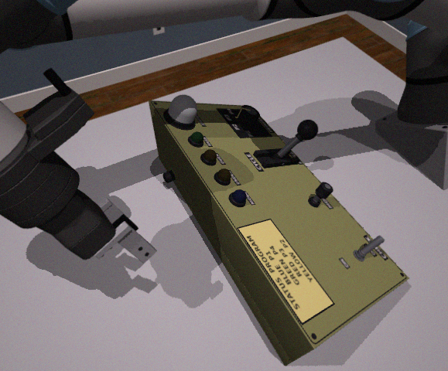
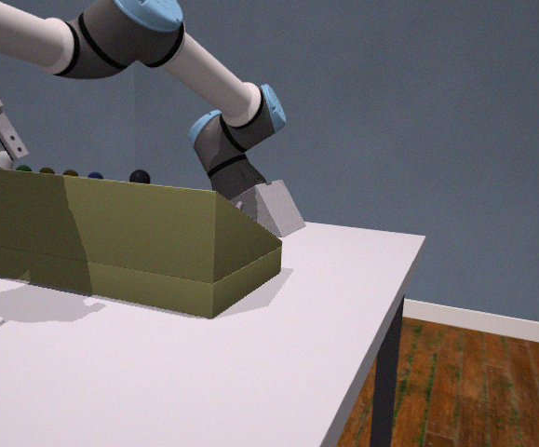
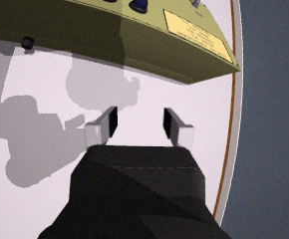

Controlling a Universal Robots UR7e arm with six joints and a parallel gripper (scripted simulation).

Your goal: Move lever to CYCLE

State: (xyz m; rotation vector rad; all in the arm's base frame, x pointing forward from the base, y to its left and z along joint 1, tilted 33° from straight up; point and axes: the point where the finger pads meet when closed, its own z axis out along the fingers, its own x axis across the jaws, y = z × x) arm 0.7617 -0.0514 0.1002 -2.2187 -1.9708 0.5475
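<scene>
An olive console (image 1: 264, 216) lies on the white table. Its lever (image 1: 298, 139) has a black ball knob and leans toward the far right side of its black slot. The ball knob shows above the console's back edge in the exterior view (image 2: 139, 176). My gripper (image 1: 134, 239) is open and empty, hovering above the table to the left of the console, well away from the lever. In the wrist view my fingers are spread, with the console (image 3: 112, 20) ahead of them.
The panel also carries a grey dome button (image 1: 182, 110), a row of coloured push buttons (image 1: 216, 168), a black rotary knob (image 1: 322, 192), a metal toggle switch (image 1: 368, 247), a selector (image 1: 245, 120) and a yellow label (image 1: 284, 271). The arm's base block (image 1: 436, 151) stands at the right.
</scene>
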